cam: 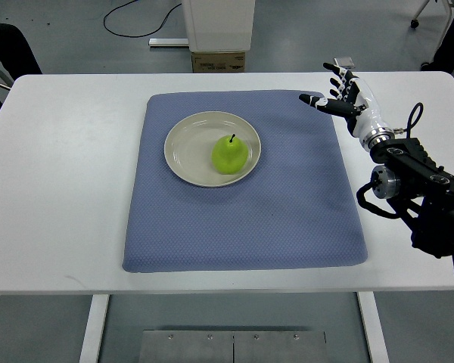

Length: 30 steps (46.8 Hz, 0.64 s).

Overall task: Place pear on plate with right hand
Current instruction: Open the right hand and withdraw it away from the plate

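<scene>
I see the pear sitting upright on the plate, right of its centre, so I judge the placing done. My right hand hangs over the mat's far right corner, fingers spread and empty, well apart from the plate, clear of the fruit.

Robotics test lab, staged workbench.
White table on a grey smooth floor; loose black cable, white equipment cabinet over a cardboard box, chair wheels behind.
</scene>
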{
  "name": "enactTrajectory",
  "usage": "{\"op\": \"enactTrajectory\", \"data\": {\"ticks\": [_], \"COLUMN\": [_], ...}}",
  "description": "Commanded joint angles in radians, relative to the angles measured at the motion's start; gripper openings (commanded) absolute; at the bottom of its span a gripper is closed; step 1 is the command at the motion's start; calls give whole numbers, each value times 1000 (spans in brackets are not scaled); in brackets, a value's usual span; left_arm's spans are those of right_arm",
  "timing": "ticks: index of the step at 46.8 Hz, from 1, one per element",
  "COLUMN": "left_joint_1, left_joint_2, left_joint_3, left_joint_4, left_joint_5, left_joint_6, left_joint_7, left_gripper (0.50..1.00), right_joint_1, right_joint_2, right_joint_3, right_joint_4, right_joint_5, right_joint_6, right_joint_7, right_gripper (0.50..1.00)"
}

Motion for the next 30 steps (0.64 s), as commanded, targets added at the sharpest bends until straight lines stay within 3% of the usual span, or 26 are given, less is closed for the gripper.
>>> {"op": "enactTrajectory", "data": {"ticks": [1,10,30], "left_joint_1": [1,-1,1], "left_joint_2": [0,0,0], "left_joint_3": [0,0,0], "left_joint_4": [0,0,0], "left_joint_5": [0,0,0], "left_joint_6": [0,0,0], "left_joint_7": [0,0,0], "left_gripper": [1000,1000,1000], "right_joint_1": [-1,1,-18], "right_joint_2": [4,12,9], "right_joint_3": [30,82,70], "right_joint_4": [2,11,14], "right_joint_5": [10,73,73], "right_joint_6": [-22,-48,-47], "right_joint_7": [-29,-80,-71], "right_gripper": [1000,1000,1000]}}
